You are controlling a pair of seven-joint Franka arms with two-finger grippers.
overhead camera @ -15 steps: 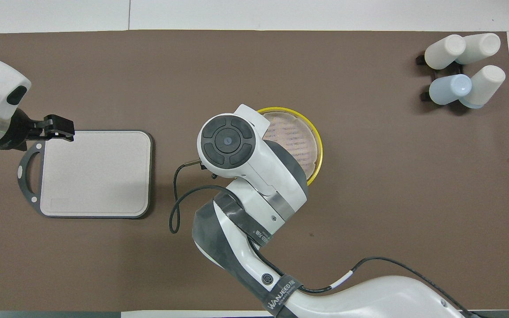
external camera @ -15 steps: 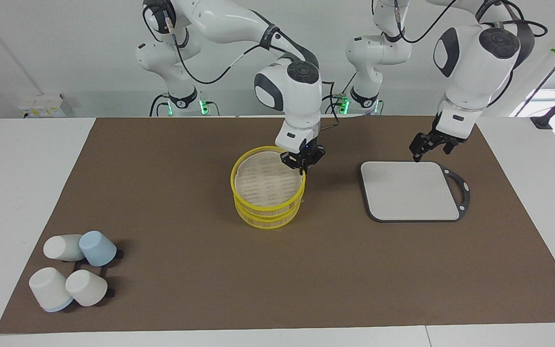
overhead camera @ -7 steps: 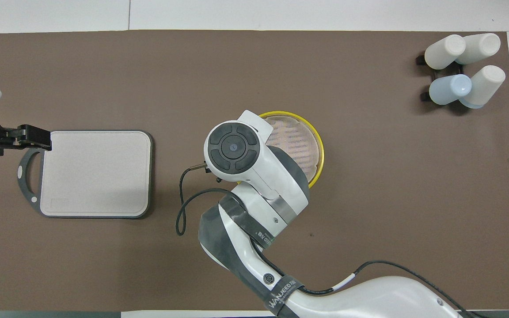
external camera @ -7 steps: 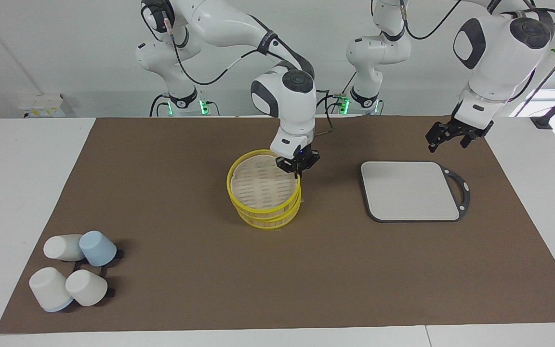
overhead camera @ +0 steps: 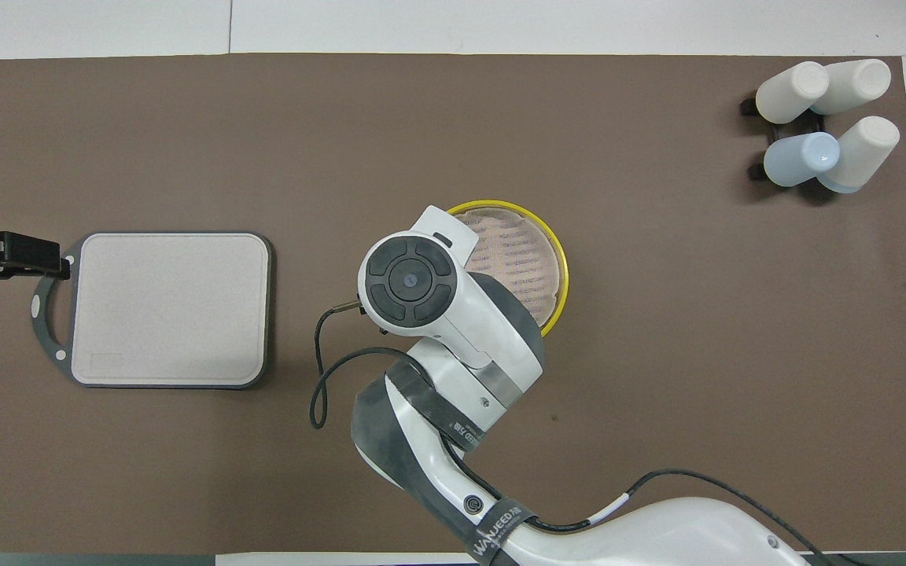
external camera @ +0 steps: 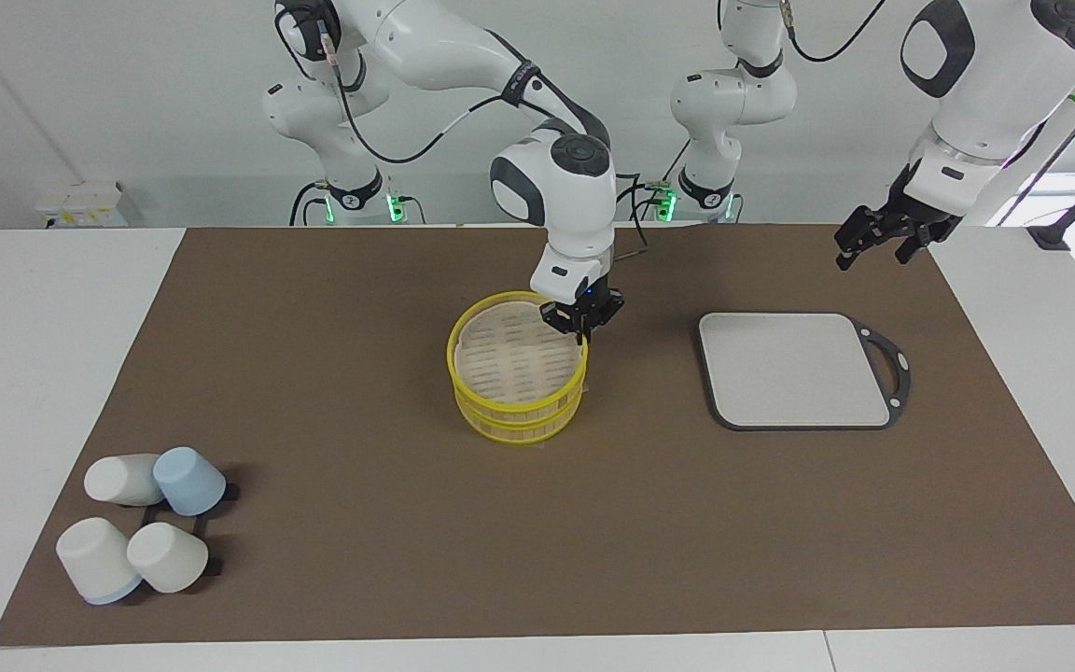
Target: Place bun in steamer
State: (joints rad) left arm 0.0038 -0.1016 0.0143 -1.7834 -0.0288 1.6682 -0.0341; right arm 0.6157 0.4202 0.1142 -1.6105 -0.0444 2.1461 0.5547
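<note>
The steamer point(external camera: 519, 411) stands mid-table as a stack of yellow-rimmed bamboo rings with a slatted tan surface on top. In the overhead view the steamer point(overhead camera: 557, 263) is partly covered by the right arm. My right gripper point(external camera: 580, 334) is shut on the top yellow rim, on the side toward the left arm's end. The top piece sits level on the stack. The bun is not in view. My left gripper point(external camera: 873, 247) is open and empty, raised over the handle end of the grey board; it also shows at the overhead view's edge point(overhead camera: 48, 263).
A grey rectangular board point(external camera: 794, 369) with a black handle lies toward the left arm's end; it also shows in the overhead view point(overhead camera: 170, 306). Several white and blue cups point(external camera: 141, 527) lie on a black rack at the mat's corner toward the right arm's end, farthest from the robots.
The right gripper kept hold of the steamer's top piece and moved down slightly. The left gripper rose and drew away from the board toward the left arm's end.
</note>
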